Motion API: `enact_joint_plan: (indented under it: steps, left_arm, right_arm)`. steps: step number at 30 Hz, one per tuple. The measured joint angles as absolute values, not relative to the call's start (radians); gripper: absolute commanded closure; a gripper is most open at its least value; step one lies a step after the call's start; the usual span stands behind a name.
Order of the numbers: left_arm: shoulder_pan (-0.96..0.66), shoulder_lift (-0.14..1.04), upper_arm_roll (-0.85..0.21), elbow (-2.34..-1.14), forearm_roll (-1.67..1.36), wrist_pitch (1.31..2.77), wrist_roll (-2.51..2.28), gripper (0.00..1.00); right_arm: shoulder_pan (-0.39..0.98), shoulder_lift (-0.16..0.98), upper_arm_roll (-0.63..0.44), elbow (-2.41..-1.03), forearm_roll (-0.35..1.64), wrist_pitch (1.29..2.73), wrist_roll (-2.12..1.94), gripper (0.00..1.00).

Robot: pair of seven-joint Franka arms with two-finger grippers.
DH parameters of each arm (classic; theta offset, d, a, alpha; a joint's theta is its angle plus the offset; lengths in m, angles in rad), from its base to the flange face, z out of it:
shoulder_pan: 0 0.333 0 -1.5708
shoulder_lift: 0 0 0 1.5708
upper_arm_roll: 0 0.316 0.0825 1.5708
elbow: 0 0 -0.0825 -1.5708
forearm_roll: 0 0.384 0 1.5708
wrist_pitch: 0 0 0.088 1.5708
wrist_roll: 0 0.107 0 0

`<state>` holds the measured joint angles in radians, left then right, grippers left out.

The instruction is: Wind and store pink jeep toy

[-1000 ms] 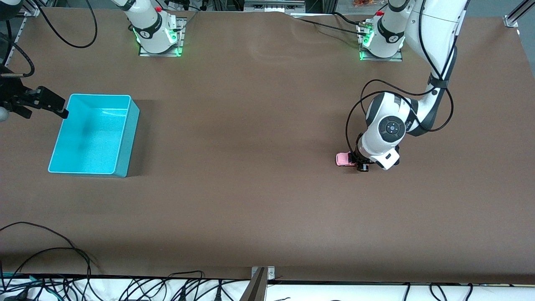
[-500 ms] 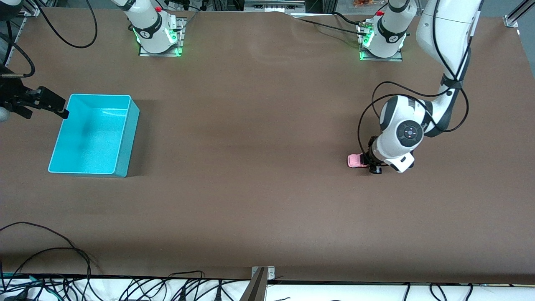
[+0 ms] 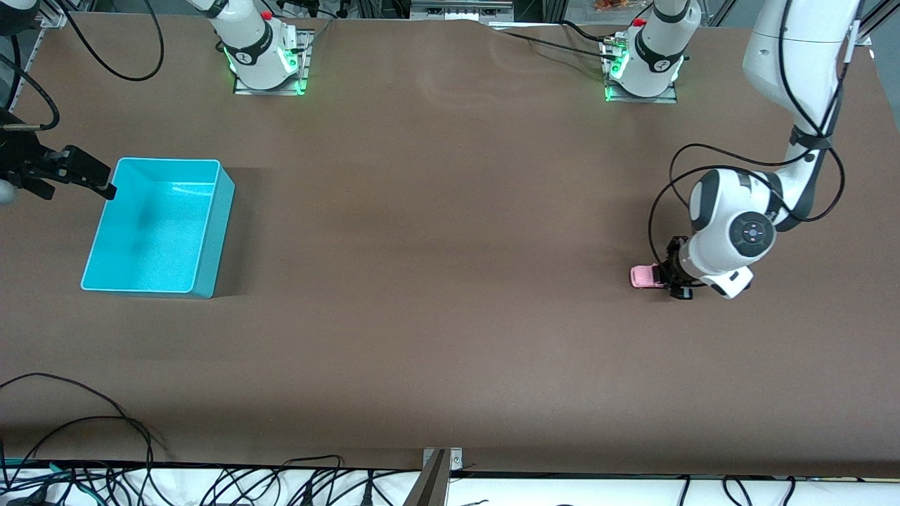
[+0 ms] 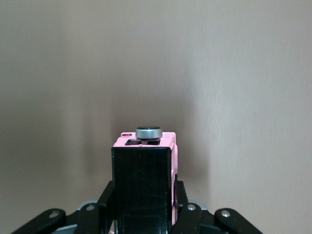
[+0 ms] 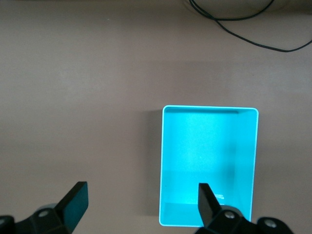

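The left gripper (image 3: 673,282) clamps its jaws on the pink jeep toy (image 3: 643,275) low on the counter (image 3: 436,246) toward the left arm's end, likely for winding, while the waiting right gripper (image 5: 141,204), jaws wide, hovers by the turquoise bin (image 3: 211,232) at the right arm's end.

pink jeep toy (image 3: 641,275), black roof, upright, gripped

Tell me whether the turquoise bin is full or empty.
Empty. The right wrist view looks straight down into the bin and shows only its bare turquoise floor; the jeep is on the table near the left arm's end.
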<state>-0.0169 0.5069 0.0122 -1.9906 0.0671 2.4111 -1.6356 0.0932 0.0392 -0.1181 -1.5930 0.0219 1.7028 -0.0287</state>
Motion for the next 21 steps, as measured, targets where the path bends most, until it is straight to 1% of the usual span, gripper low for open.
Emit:
enact_joint_plan:
  steps: [9, 14, 15, 16, 17, 18, 19, 20, 21]
  left_arm:
    - [0.077, 0.508, 0.014, -1.990, 0.069, 2.426, -1.545, 0.95]
    - [0.107, 0.509, 0.014, -1.990, 0.069, 2.433, -1.510, 0.92]
    - [0.109, 0.510, 0.014, -1.990, 0.069, 2.434, -1.506, 0.91]
    - [0.111, 0.510, 0.014, -1.990, 0.069, 2.434, -1.502, 0.88]
    - [0.112, 0.510, 0.014, -1.990, 0.069, 2.434, -1.500, 0.81]
    - [0.112, 0.510, 0.014, -1.990, 0.069, 2.434, -1.499, 0.68]
    - [0.112, 0.510, 0.014, -1.990, 0.069, 2.434, -1.499, 0.31]
    - [0.112, 0.510, 0.014, -1.990, 0.069, 2.434, -1.499, 0.00]
    - [0.112, 0.510, 0.014, -1.990, 0.069, 2.434, -1.498, 0.00]
  right_arm:
    - [0.094, 0.040, -0.118, -1.593, 0.022, 1.703, -0.029, 0.00]
    - [0.094, 0.040, -0.118, -1.593, 0.022, 1.703, -0.029, 0.00]
    - [0.094, 0.040, -0.118, -1.593, 0.022, 1.703, -0.029, 0.00]
    - [0.094, 0.040, -0.118, -1.593, 0.022, 1.703, -0.029, 0.00]
    - [0.094, 0.040, -0.118, -1.593, 0.022, 1.703, -0.029, 0.00]
    - [0.094, 0.040, -0.118, -1.593, 0.022, 1.703, -0.029, 0.00]
    - [0.094, 0.040, -0.118, -1.593, 0.022, 1.703, -0.029, 0.00]
    - [0.094, 0.040, -0.118, -1.593, 0.022, 1.703, -0.029, 0.00]
    - [0.094, 0.040, -0.118, -1.593, 0.022, 1.703, -0.029, 0.00]
